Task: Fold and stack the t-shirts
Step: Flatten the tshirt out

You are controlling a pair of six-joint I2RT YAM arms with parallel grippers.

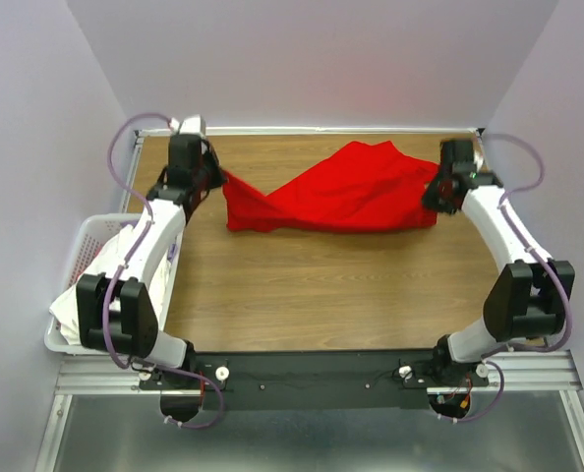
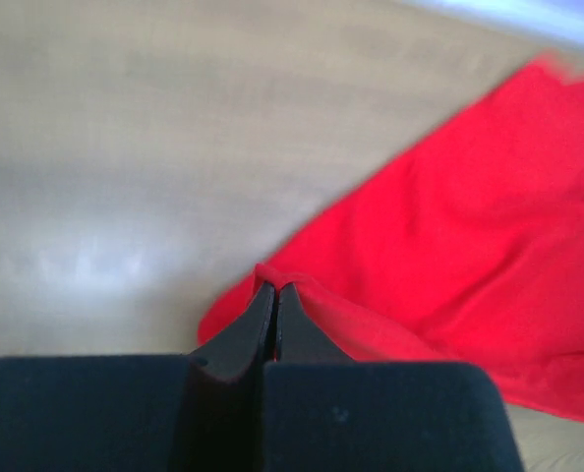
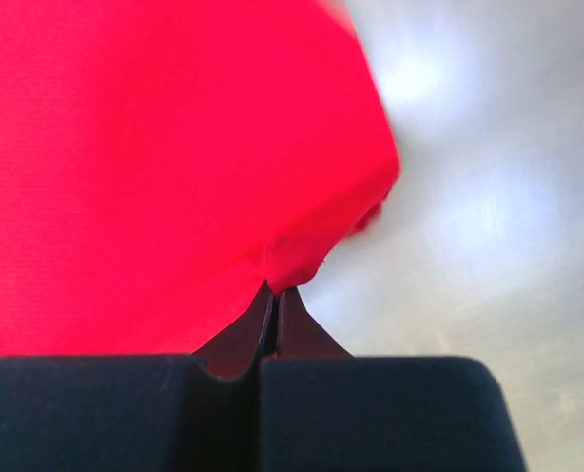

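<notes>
One red t-shirt (image 1: pixel 336 197) spreads rumpled across the far half of the wooden surface (image 1: pixel 302 295). The left gripper (image 2: pixel 275 291) has its jaws clenched on the shirt's left edge, the right gripper (image 3: pixel 275 291) on its right corner. A white laundry basket (image 1: pixel 76 258) sits alongside.

The bright red t-shirt (image 1: pixel 341 192) is lying rumpled, stretched sideways across the far part of the table (image 1: pixel 302 285), both ends pinched; white t-shirts (image 1: pixel 68 313) are sitting heaped in the basket (image 1: pixel 87 244) at left
</notes>
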